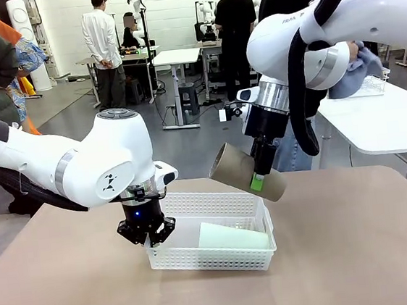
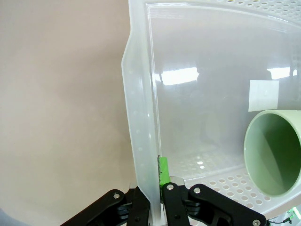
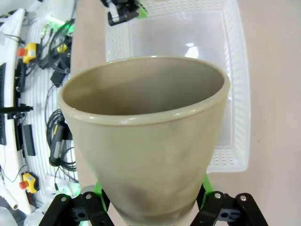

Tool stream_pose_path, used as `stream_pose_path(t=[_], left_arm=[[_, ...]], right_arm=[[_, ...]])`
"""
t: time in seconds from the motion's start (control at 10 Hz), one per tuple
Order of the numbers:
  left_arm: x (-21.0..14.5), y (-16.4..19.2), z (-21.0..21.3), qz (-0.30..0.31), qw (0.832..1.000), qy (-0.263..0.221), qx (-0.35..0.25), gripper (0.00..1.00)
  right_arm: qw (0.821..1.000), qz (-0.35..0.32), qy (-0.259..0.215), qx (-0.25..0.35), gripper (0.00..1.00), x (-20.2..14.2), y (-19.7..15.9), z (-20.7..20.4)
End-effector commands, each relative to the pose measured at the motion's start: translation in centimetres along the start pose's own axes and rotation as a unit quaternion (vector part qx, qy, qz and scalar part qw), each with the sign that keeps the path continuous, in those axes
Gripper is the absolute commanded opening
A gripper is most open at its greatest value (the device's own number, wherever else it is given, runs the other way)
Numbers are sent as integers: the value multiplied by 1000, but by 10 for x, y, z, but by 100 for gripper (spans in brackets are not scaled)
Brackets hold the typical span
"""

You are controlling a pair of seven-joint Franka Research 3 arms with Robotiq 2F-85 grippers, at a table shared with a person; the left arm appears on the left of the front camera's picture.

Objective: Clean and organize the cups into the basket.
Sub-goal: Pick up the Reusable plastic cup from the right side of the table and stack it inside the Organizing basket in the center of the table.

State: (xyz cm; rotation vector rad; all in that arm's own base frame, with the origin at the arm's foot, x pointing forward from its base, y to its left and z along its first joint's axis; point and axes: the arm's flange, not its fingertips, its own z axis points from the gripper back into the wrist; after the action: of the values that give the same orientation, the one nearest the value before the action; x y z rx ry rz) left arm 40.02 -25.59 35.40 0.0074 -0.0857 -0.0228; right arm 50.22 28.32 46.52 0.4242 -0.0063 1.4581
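Cups number two here: one mint-green cup (image 1: pixel 230 237) and one tan cup (image 1: pixel 245 171). There is one basket (image 1: pixel 222 260), white and lattice-sided, standing on the brown surface (image 1: pixel 360 252) in front of the arms.

The mint-green cup lies on its side inside the basket, toward the right half, with its narrow end toward the right wall. In the left wrist view its open mouth (image 2: pixel 275 153) faces the camera, resting on the perforated floor.

The left pincer (image 1: pixel 148 235) is down at the basket's left end, clamped narrow on the wall there. The left wrist view shows one finger on each side of that wall (image 2: pixel 141 117), and a green pad pressed against its inner face.

The right pincer (image 1: pixel 259 179) holds the tan cup in the air above the basket's far right corner, apart from it. It grips near the cup's narrow base with its jaws set fairly wide around it. The cup is tilted, mouth up and to the left. In the right wrist view the tan cup (image 3: pixel 146 141) rises between the two green-padded fingers, and the basket (image 3: pixel 237 70) lies beyond its mouth.
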Motion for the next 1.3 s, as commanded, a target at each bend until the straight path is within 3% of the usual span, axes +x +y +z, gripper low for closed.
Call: stream_pose_path(t=[0.0,0.5,1.2], left_arm=[[-1,0,1,2,1000,-5,0,0],[-1,0,1,2,1000,-5,0,0],[-1,0,1,2,1000,-5,0,0]], right_arm=[[998,-44,29,-45,82,17,-1,-14],[996,-31,34,-79,82,50,-23,-45],[998,-18,67,4,82,60,-60,-104]])
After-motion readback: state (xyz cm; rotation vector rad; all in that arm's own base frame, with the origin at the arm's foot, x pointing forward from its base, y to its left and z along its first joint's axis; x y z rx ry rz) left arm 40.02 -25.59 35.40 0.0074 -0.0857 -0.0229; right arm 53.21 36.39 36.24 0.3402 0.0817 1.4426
